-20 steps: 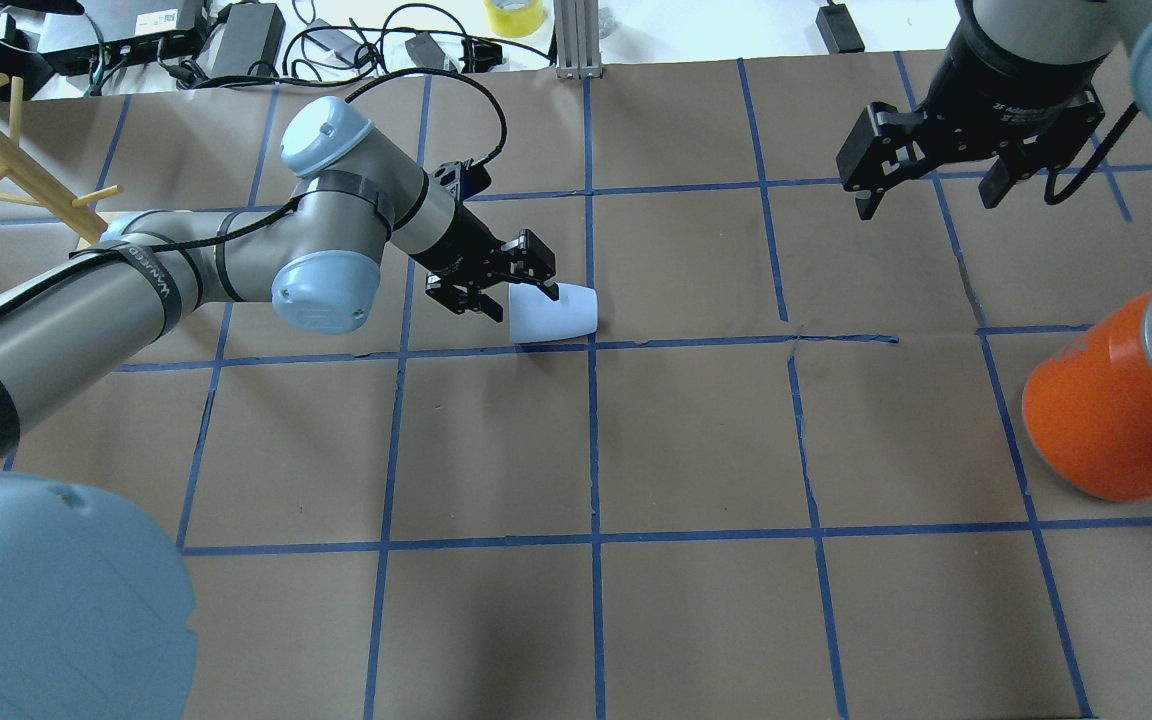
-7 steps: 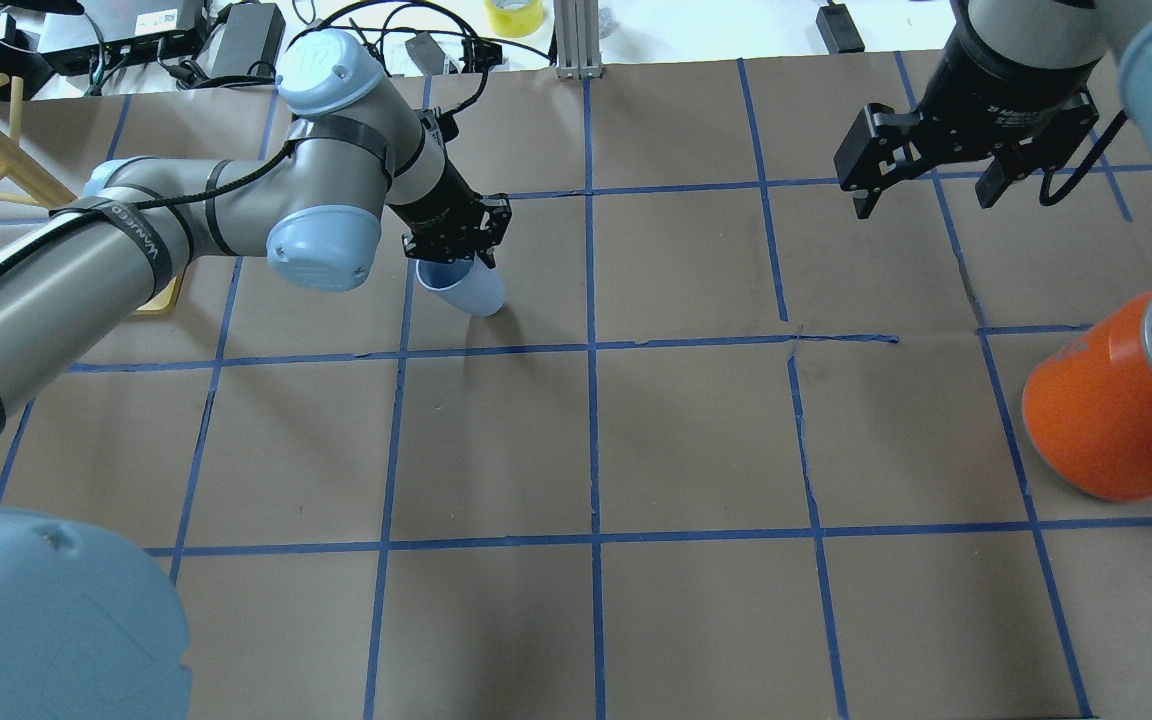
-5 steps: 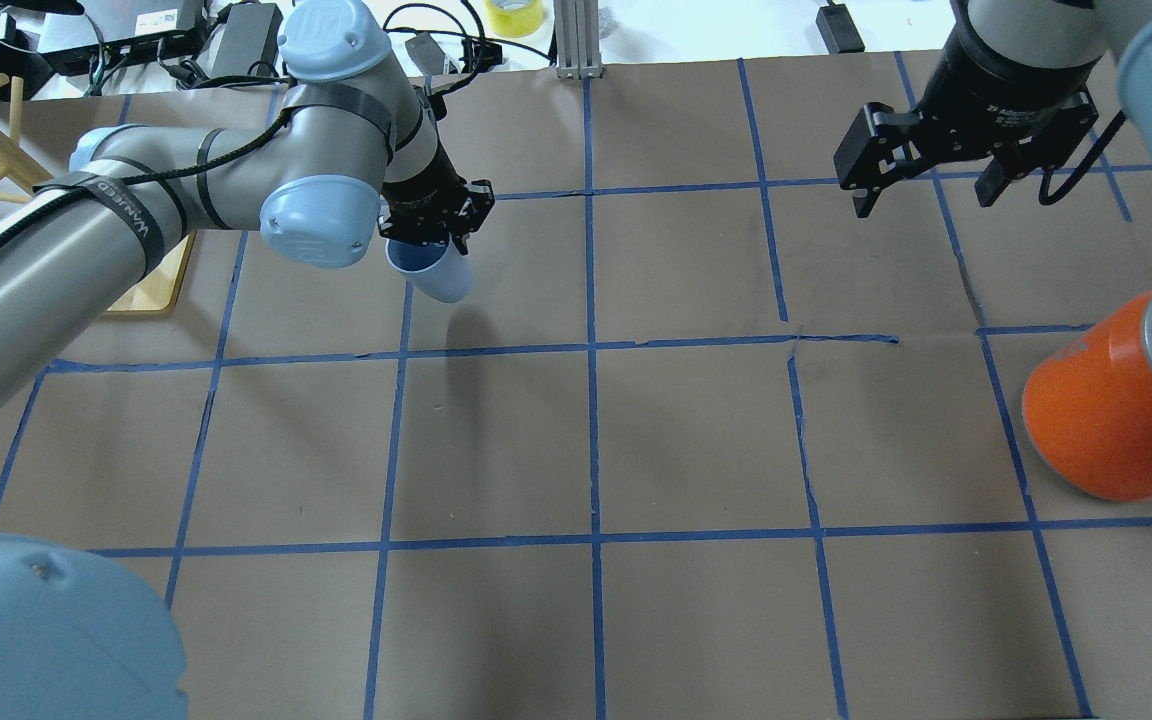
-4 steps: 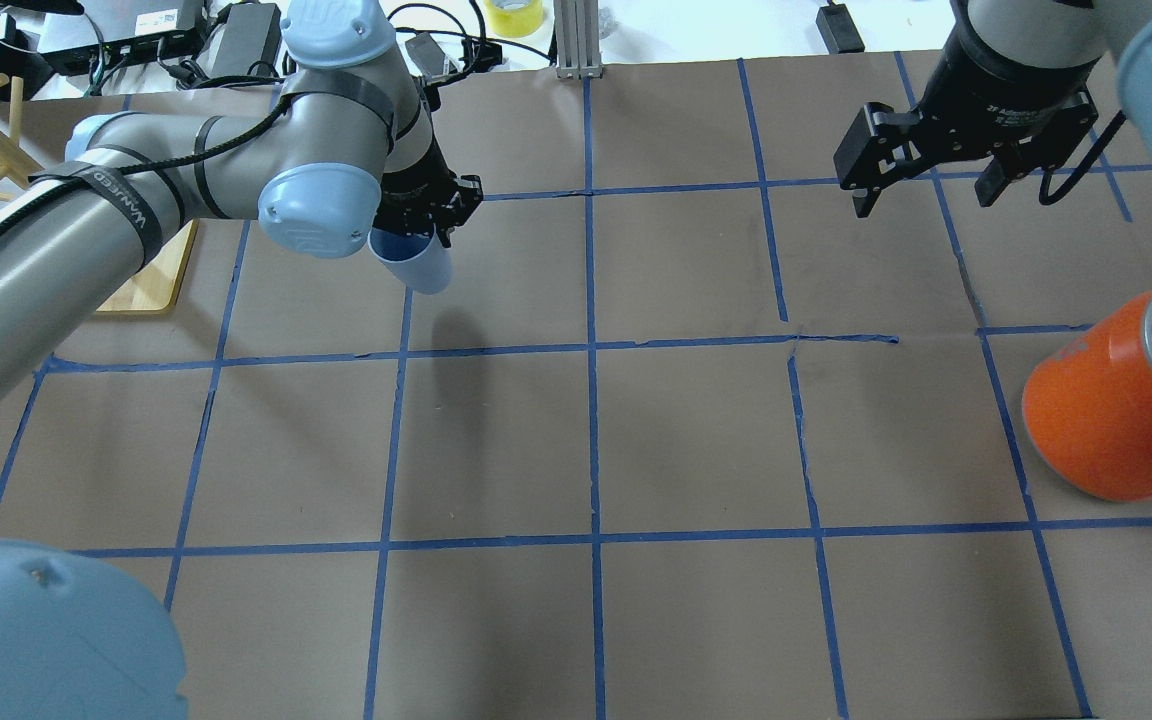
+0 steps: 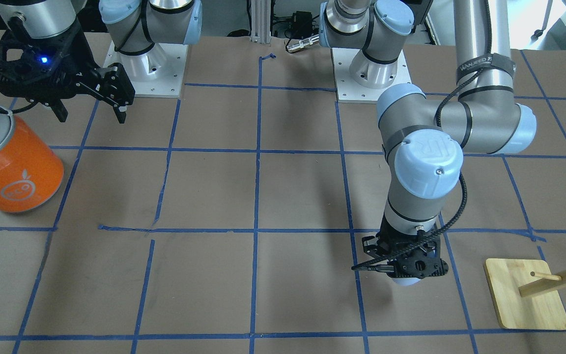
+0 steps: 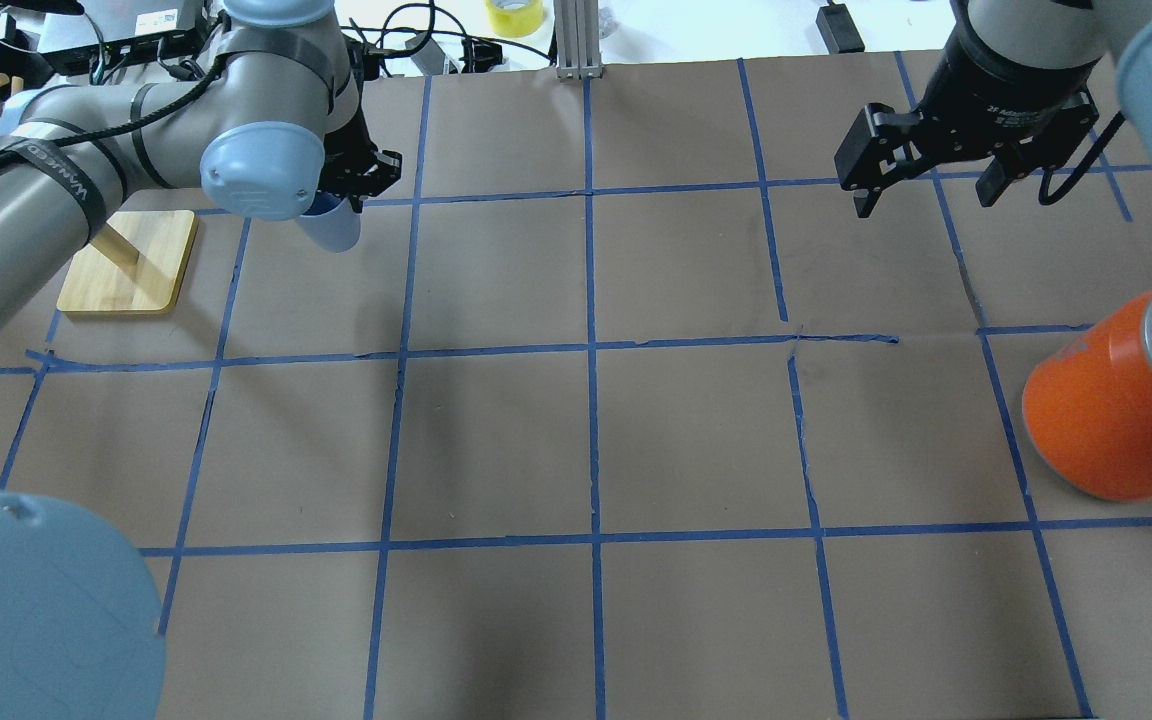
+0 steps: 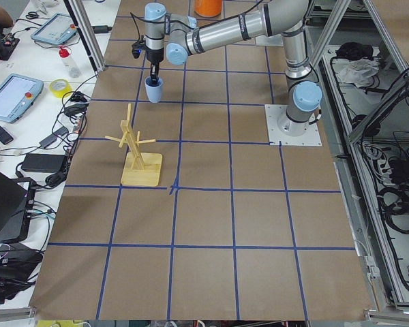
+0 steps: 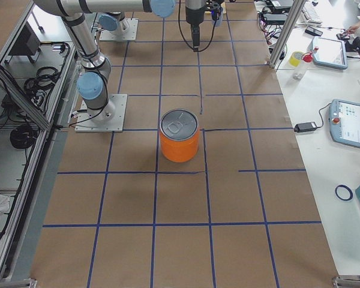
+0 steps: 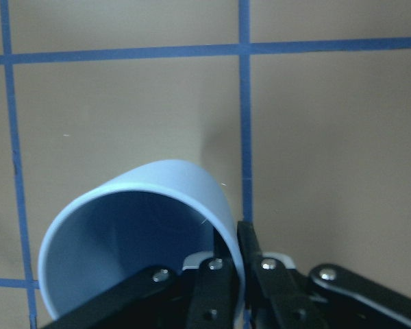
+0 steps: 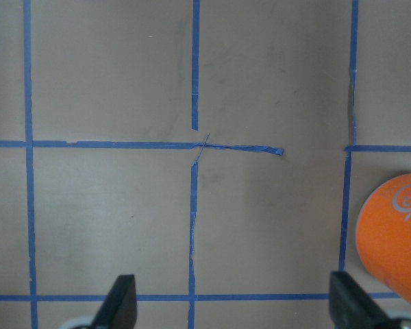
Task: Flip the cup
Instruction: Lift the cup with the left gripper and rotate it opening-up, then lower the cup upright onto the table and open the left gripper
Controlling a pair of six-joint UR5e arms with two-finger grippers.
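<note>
The pale blue cup (image 6: 338, 228) hangs mouth-up from my left gripper (image 6: 334, 200), which is shut on the cup's rim wall. In the left wrist view one finger is inside and one outside the cup (image 9: 144, 226), at the gripper (image 9: 236, 240). The front view shows the cup's base (image 5: 403, 281) just below the gripper (image 5: 403, 268), near the table; I cannot tell if it touches. The cup also shows in the left side view (image 7: 153, 90). My right gripper (image 6: 921, 200) is open and empty at the far right, also seen in the front view (image 5: 91, 115).
A big orange can (image 6: 1116, 410) with a silver lid stands at the right edge, also in the front view (image 5: 10, 167). A wooden rack on a square base (image 6: 126, 262) stands just left of the cup. Cables and boxes lie beyond the far edge.
My left gripper has lifted the cup from lying on its side, turned it mouth-up, and carried it left and toward the far side. The right arm has not moved.
</note>
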